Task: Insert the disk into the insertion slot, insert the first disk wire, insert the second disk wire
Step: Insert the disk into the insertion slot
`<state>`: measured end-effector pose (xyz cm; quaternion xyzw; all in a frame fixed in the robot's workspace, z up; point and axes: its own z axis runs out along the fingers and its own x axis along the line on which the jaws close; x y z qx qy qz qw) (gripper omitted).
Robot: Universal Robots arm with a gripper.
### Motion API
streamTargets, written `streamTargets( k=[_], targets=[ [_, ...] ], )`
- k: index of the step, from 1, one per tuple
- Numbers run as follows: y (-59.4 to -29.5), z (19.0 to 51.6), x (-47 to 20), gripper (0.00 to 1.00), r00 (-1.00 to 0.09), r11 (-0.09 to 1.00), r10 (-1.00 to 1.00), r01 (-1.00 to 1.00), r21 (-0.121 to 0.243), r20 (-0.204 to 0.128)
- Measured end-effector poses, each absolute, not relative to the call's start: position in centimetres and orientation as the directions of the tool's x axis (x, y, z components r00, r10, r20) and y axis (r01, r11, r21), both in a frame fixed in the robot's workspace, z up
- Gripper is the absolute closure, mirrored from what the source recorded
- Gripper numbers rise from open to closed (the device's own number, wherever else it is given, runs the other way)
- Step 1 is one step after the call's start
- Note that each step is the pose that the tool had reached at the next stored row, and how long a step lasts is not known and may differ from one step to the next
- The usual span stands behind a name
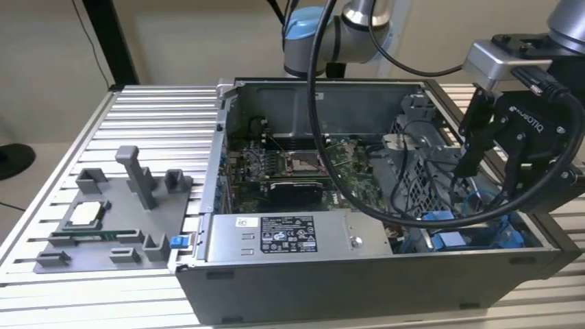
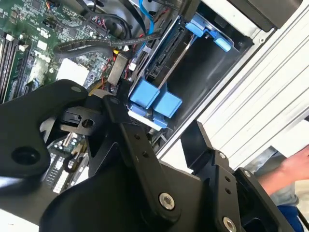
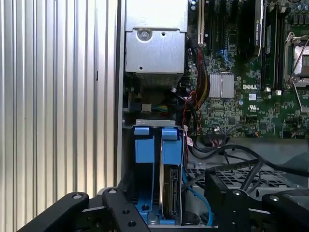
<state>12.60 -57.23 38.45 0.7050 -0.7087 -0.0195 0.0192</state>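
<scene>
The disk (image 3: pixel 170 193) stands on edge inside the insertion slot (image 3: pixel 153 123), held in its blue carrier with two blue tabs (image 3: pixel 171 145) at one end. In the second wrist view the disk (image 2: pixel 164 55) shows a dark connector edge turned toward the motherboard, and a blue end tab (image 2: pixel 207 30) marks the slot's far end. A blue wire (image 2: pixel 144 14) and black wires lie loose beside the bay. My gripper (image 1: pixel 491 168) hangs open just above the slot at the case's corner on the exterior view's right, with nothing between its black fingers (image 3: pixel 112 205).
The open computer case (image 1: pixel 366 284) sits on a ribbed aluminium table (image 1: pixel 155 116). A labelled grey power-supply box (image 1: pixel 288 236) borders the bay. The motherboard (image 3: pixel 251 96) and cable bundles fill the middle. A grey fixture (image 1: pixel 109 219) stands left. A person's hand (image 2: pixel 294 169) is beside the case.
</scene>
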Motion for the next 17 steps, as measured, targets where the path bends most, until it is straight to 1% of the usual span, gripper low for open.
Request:
streamTargets(
  k=[8,10,17],
  targets=[
    [-57.2,40.7,12.6,0.00,-0.005,0.005,-1.000,-0.998,0.056,-0.003],
    [-57.2,40.8,12.6,0.00,-0.005,0.005,-1.000,-0.998,0.055,-0.003],
    [-55.4,40.6,12.6,0.00,-0.005,0.005,-1.000,-1.000,0.011,0.003]
  ],
)
